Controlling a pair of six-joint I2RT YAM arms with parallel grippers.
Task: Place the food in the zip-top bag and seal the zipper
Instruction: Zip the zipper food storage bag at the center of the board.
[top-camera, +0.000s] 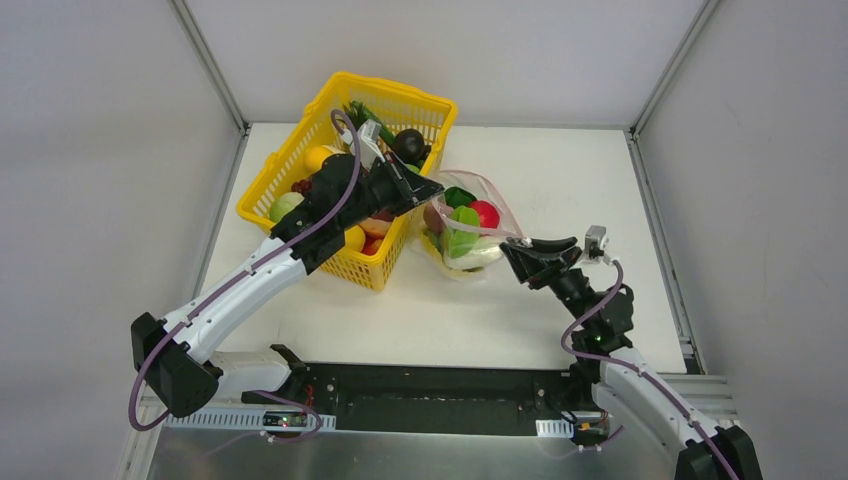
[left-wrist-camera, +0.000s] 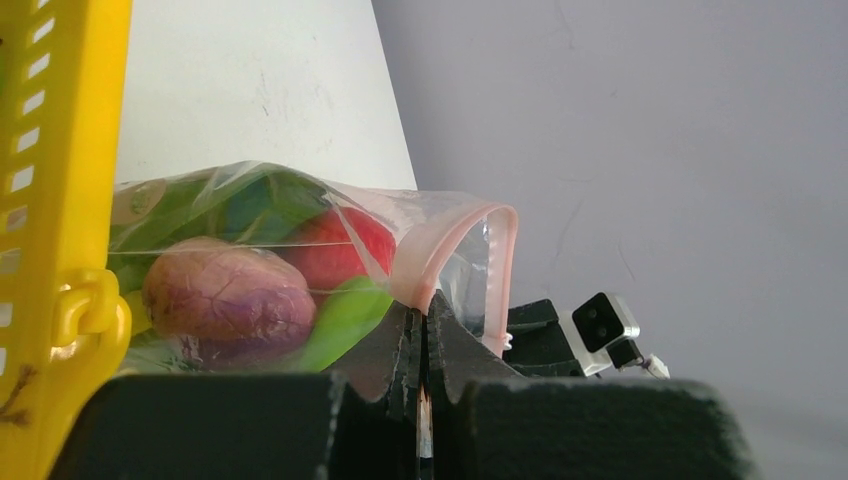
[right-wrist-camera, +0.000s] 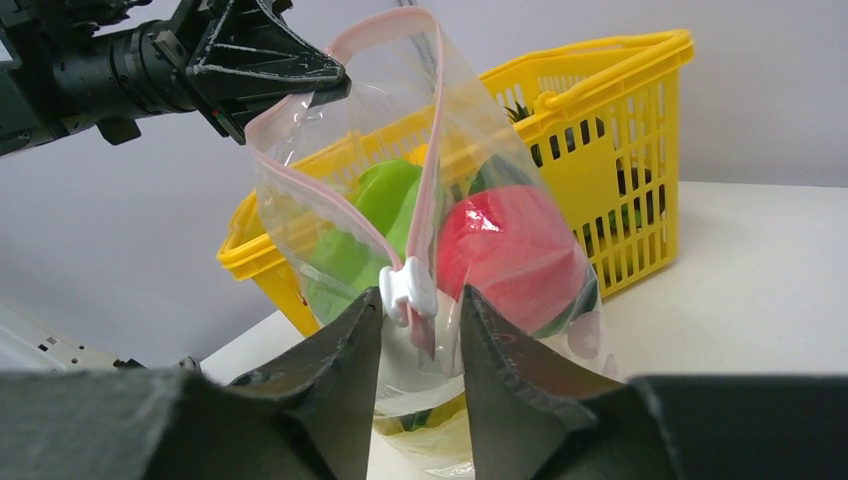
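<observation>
The clear zip-top bag (top-camera: 462, 228) stands on the table to the right of the basket, mouth up and open. It holds a red apple (right-wrist-camera: 505, 255), green pieces (right-wrist-camera: 385, 195), a purple piece (left-wrist-camera: 225, 295) and pale yellow food at the bottom. My left gripper (top-camera: 418, 186) (left-wrist-camera: 425, 305) is shut on the far end of the pink zipper (left-wrist-camera: 450, 240). My right gripper (top-camera: 513, 250) (right-wrist-camera: 420, 295) is open at the near end. Its fingers stand either side of the white slider (right-wrist-camera: 408, 290) on the zipper (right-wrist-camera: 300, 190).
The yellow mesh basket (top-camera: 395, 88) stands at the back left against the bag, with several more toy foods inside. It shows behind the bag in the right wrist view (right-wrist-camera: 600, 130) and at the left edge of the left wrist view (left-wrist-camera: 60, 200). Grey walls enclose the table.
</observation>
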